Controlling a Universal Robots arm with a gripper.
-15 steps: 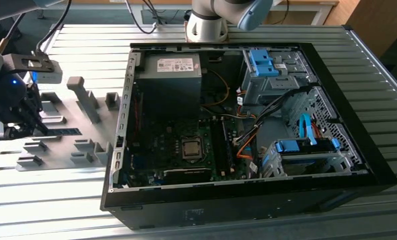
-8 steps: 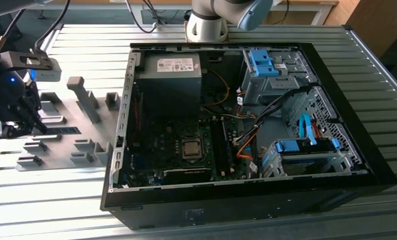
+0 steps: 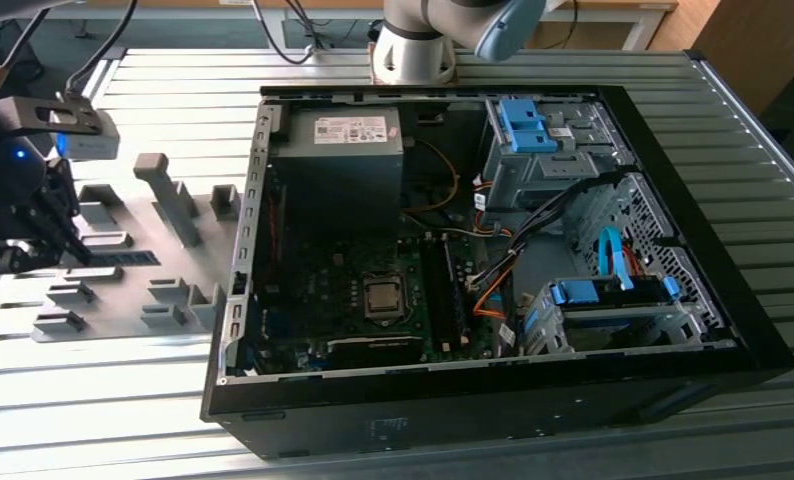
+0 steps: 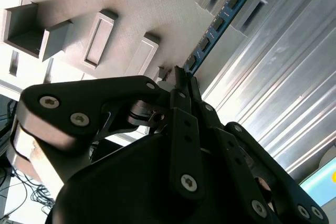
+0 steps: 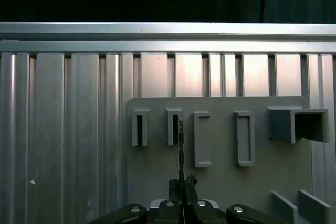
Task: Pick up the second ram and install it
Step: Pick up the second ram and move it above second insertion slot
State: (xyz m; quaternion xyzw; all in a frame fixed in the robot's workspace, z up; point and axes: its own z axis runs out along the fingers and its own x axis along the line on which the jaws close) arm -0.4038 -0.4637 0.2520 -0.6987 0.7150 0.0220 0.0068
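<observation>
1. We find the black two-fingered gripper [image 4: 179,77] low over the flat grey plastic fixture plate [image 5: 142,177]. It is at the exterior view's left, well apart from the open black computer case [image 3: 504,415].
2. The second ram [image 4: 218,22], a long, thin blue circuit-board stick with a row of black chips, is held on edge above that plate. Its far end is free in the air.
3. The fingers look drawn together on the stick's near end, one against each flat face. We judge this to be a pinch on the second ram.
4. To do this pick-up well, we judge the grip should sit square on the board. The carry should run steady, since a tilted stick could bind in its socket. Because the hold is at one end, the free end may sag or swing.
5. The gripper's own body covers the exact contact of the pads, so we cannot confirm how firmly they bite. The sockets inside the case are too small for us to make out.
</observation>
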